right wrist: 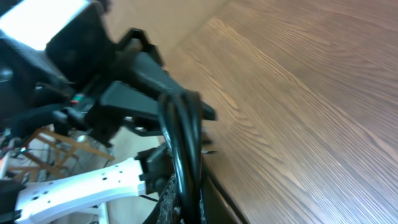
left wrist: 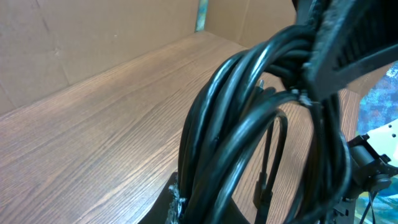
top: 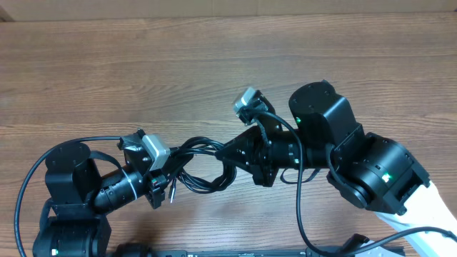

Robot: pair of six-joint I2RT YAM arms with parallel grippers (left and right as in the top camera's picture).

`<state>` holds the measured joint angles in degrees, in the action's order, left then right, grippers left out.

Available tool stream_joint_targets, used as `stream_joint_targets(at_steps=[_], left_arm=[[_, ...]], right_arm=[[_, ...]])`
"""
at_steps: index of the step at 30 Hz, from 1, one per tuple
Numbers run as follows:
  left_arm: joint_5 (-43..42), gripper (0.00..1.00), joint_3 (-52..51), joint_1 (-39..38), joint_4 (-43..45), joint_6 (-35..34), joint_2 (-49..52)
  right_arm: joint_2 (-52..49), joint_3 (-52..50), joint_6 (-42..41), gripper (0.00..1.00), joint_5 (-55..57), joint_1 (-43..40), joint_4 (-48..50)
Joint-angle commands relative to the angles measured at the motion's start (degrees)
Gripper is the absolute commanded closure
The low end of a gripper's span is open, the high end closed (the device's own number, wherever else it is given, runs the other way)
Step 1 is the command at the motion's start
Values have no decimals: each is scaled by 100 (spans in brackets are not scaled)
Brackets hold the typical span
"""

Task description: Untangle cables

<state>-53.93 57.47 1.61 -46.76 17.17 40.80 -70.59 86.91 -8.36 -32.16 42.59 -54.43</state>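
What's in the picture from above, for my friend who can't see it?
Two black robot arms meet over a wooden table, the left gripper and the right gripper both holding one tangled bundle of thin black cables between them.

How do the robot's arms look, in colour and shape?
The left arm and the right arm are black, with rounded cylindrical joints. Small green lights glow on the right arm. Each wrist carries a silver-white camera block. Thick black wires loop alongside.
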Motion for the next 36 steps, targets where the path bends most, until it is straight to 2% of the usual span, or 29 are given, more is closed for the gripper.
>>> stream_joint_targets(at_steps=[1, 13, 17, 18, 20, 22, 23, 24, 27, 30, 33, 35, 36], left_arm=[[15, 96, 26, 24, 28, 175, -31], [52, 96, 26, 24, 33, 188, -31], [50, 96, 26, 24, 57, 212, -31], [50, 96, 26, 24, 66, 212, -31], [7, 96, 26, 24, 74, 212, -31], [-127, 96, 26, 24, 72, 212, -31], [-219, 96, 26, 24, 72, 214, -31], [-308, 96, 26, 24, 72, 214, -31], [-553, 96, 26, 24, 96, 216, -31], [-850, 96, 26, 24, 140, 212, -31], [-1049, 96, 28, 24, 157, 153, -31], [-1047, 96, 26, 24, 177, -13, -31], [-1047, 96, 28, 24, 181, -76, -31]], right_arm=[[120, 199, -42, 96, 632, -168, -177], [120, 199, -452, 96, 2164, -223, -417], [120, 199, -538, 95, 2197, -223, -472], [118, 199, -535, 90, 2188, -223, -490], [107, 199, -535, 61, 2184, -223, -487], [92, 199, -535, 50, 2179, -223, -466], [81, 199, -535, 38, 2151, -223, -446], [68, 199, -535, 33, 2083, -223, -422], [4, 199, -476, 27, 1729, -223, -345], [-87, 199, -203, 28, 1438, -221, -291], [-186, 199, 177, 34, 1027, -216, -234], [-234, 199, 485, 46, 623, -216, -186], [-258, 199, 570, 65, 503, -216, -153]])
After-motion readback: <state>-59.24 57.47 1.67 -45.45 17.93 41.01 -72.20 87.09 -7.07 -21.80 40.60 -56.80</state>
